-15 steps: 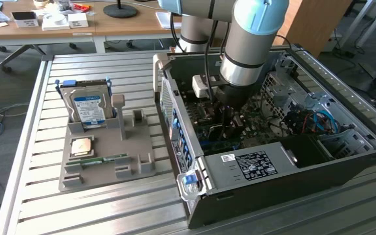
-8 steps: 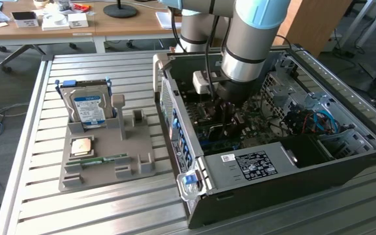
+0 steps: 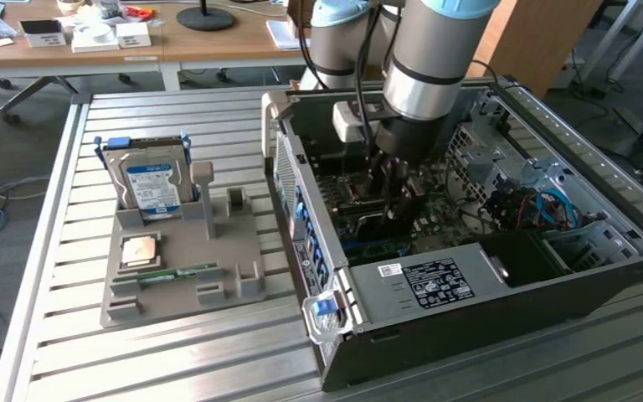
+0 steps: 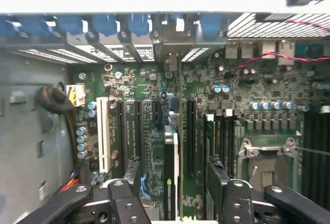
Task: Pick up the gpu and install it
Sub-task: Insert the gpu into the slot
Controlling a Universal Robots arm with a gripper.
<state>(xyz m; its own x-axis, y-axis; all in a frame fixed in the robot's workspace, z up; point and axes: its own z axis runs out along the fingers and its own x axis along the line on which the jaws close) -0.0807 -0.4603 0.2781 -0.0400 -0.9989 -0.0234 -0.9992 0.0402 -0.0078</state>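
Note:
The gpu (image 4: 170, 157) is seen edge-on as a thin dark card with a pale strip. It stands upright in a slot of the green motherboard (image 4: 206, 84) inside the open computer case (image 3: 545, 276). My gripper (image 4: 174, 175) hangs directly over the card and is open. Its black fingers (image 4: 132, 171) straddle the card, with a gap showing on each side. In the exterior view the gripper (image 3: 394, 205) reaches down into the middle of the case, and the arm covers the card there.
On the exterior view's left, a grey holder tray (image 3: 227, 251) carries a silver hard drive (image 3: 151, 186), a processor chip (image 3: 140, 249) and a narrow memory stick (image 3: 177, 275). Inside the case are a grey power supply (image 3: 439, 285), drive cages, blue cables (image 3: 551, 209) and a bundle of wires (image 4: 54, 100).

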